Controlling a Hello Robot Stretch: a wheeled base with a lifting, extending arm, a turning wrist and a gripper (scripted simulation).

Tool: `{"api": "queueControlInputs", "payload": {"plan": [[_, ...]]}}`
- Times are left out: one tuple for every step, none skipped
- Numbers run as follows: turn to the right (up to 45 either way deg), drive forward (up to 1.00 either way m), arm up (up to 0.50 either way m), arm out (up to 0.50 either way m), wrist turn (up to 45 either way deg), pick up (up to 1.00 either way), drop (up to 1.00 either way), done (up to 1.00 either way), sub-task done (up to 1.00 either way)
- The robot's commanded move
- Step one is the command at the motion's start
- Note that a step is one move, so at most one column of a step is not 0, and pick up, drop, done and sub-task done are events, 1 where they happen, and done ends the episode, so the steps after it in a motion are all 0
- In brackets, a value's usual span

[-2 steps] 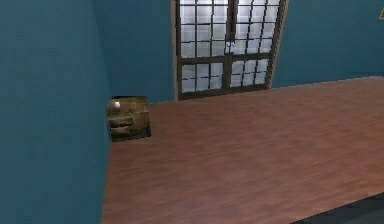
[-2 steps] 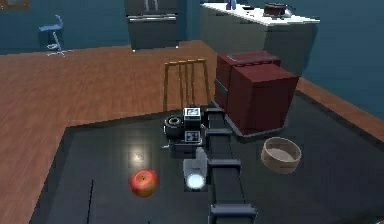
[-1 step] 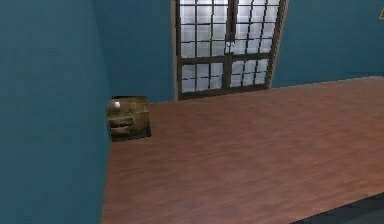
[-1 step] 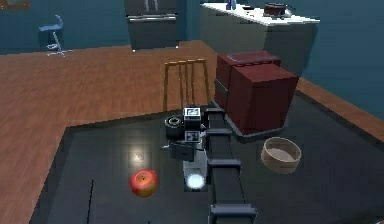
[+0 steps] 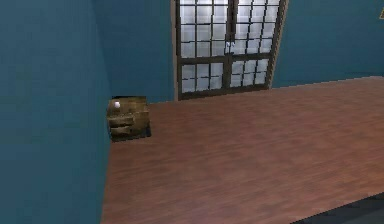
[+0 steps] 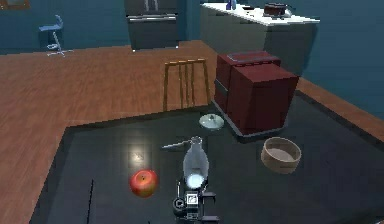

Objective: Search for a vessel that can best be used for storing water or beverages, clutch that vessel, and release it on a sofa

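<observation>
Judged as partway through: search seemingly finished, with a likely vessel located, namely a clear glass bottle with a narrow neck point(image 6: 195, 156). Stands upright on the dark glossy surface point(image 6: 90, 150), toward its near edge, right at the far end of the hand point(image 6: 190, 198). Cannot tell how far open the hand is, nor whether it has hold of anything, given the bottle resting on the surface at or behind the fingers. Probably at the grasping step, then, with the grip not confirmed. Left to do, as a judgement: securing and lifting the bottle clear, finding a sofa, driving to it, and letting go there. Counted on the surface: one glass bottle; one red round apple point(image 6: 144, 181) just beside the hand toward the arm side view's left; one tan round bowl point(image 6: 281, 155) well off toward the right; one pale round lid-like disc point(image 6: 211, 121) beyond the bottle; one big dark red box point(image 6: 258, 92) at the far corner. Counted past the surface: one wooden slat-back chair point(image 6: 187, 82), one blue stool point(image 6: 52, 35), one white counter point(image 6: 262, 35). Counted in the forward view: one small brown wooden cabinet point(image 5: 128, 117) against the teal wall point(image 5: 45, 110), and one paned glass door point(image 5: 226, 45) above bare wooden floor.
</observation>
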Motion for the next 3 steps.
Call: {"api": "queueControlInputs", "payload": {"plan": [[0.0, 0.00, 0.00, 0.00, 0.0, 1.00, 0.00, 0.00, 0.00], [0.0, 0.00, 0.10, 0.00, 0.0, 0.00, 0.00, 0.00, 0.00], [0.0, 0.00, 0.30, 0.00, 0.0, 0.00, 0.00, 0.00, 0.00]]}}
